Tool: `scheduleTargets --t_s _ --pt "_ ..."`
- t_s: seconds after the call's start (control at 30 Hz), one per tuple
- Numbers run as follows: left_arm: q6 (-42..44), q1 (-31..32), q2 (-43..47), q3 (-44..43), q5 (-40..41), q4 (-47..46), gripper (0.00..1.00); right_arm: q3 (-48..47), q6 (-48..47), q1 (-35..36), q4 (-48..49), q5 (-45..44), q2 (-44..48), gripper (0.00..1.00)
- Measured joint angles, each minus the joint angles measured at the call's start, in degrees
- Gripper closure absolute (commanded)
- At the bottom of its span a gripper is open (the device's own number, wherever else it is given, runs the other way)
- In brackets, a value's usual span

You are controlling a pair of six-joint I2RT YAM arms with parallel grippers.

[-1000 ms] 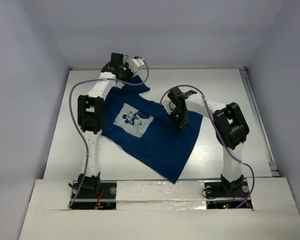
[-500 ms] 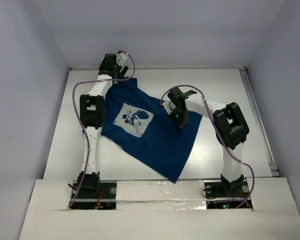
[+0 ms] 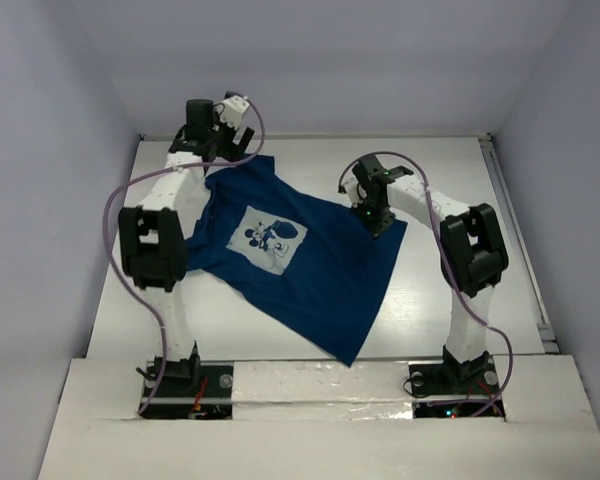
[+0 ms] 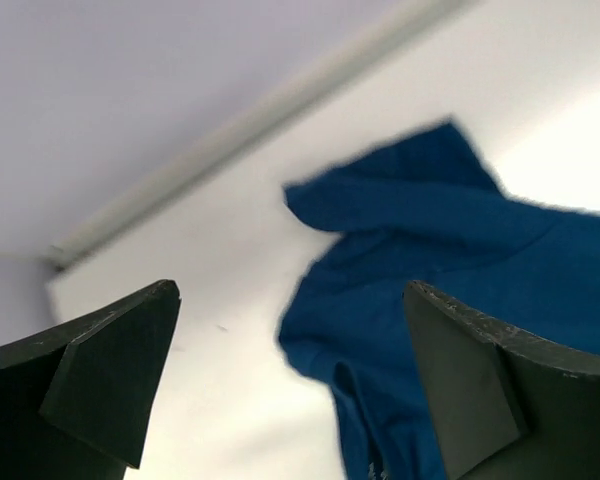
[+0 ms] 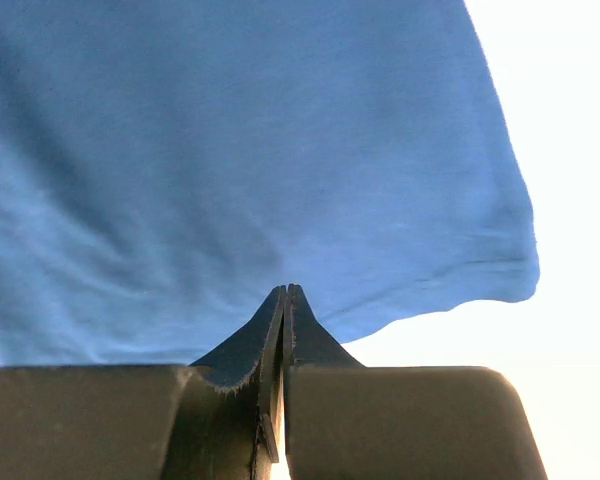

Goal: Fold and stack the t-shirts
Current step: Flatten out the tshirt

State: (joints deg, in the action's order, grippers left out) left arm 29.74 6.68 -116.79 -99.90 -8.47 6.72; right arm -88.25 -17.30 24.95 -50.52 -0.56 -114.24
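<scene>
Left wrist: left tool [image 4: 288,290] spread wide over t-shirt [image 4: 460,260].

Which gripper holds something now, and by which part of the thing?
Neither: the right gripper is closed over the t-shirt near its far right edge, as the top view shows it; the left gripper is open and holds nothing.

The t-shirt [image 3: 330,285] is dark navy with a pale blue-and-white print [image 3: 267,238] on its chest. The bench [image 3: 450,300] beneath is plain white.
</scene>
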Motion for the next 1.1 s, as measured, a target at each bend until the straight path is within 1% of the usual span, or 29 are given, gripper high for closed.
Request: scheduleTargets --t_s 0.1,0.23,0.33,0.47,0.57,0.63,0.87,0.97,1.0,1.07,1.1 --pt "-0.5 -0.9 7.5 1.4 -3.1 -0.7 0.05 -1.5 0.2 -0.7 -0.1 -1.1 0.0 1.00" --pt "-0.3 -2.0 11.8 3.3 -7.9 -0.4 0.08 -2.2 0.2 -0.5 -0.9 -1.4 -0.3 1.00" --pt "0.3 -2.2 11.8 7.1 -10.5 0.9 0.10 -3.4 0.1 -0.5 -2.0 -1.1 -1.6 1.00" --pt "1.3 -2.2 9.8 13.9 -13.0 4.8 0.12 -5.4 -0.2 -0.5 -3.3 -1.0 -4.3 1.00" --pt "1.5 -2.1 8.4 16.5 -14.7 7.2 0.13 -7.7 -0.5 -0.7 -4.2 -1.0 -7.1 1.00" --pt "1.6 -2.1 8.3 17.7 -15.5 8.0 0.14 -9.8 -0.5 -1.0 -5.1 -1.0 -9.0 1.00" --pt "2.7 -1.2 8.0 17.8 -16.2 8.4 0.18 -16.8 -0.7 -3.0 -7.0 -0.9 -13.8 1.00" --pt "2.8 0.1 6.9 17.7 -16.5 8.3 0.30 -17.0 -0.7 -3.7 -7.6 0.0 -14.1 1.00" --pt "2.7 0.6 6.1 17.5 -16.6 8.3 0.44 -17.0 -0.7 -3.9 -7.8 0.5 -14.1 1.00" --pt "1.9 1.9 3.3 15.7 -16.7 8.9 0.68 -17.0 -0.7 -4.2 -8.1 2.2 -14.1 1.00" --pt "1.5 2.4 1.4 14.2 -16.9 9.3 0.84 -17.0 -0.7 -4.2 -8.4 3.3 -14.1 1.00"
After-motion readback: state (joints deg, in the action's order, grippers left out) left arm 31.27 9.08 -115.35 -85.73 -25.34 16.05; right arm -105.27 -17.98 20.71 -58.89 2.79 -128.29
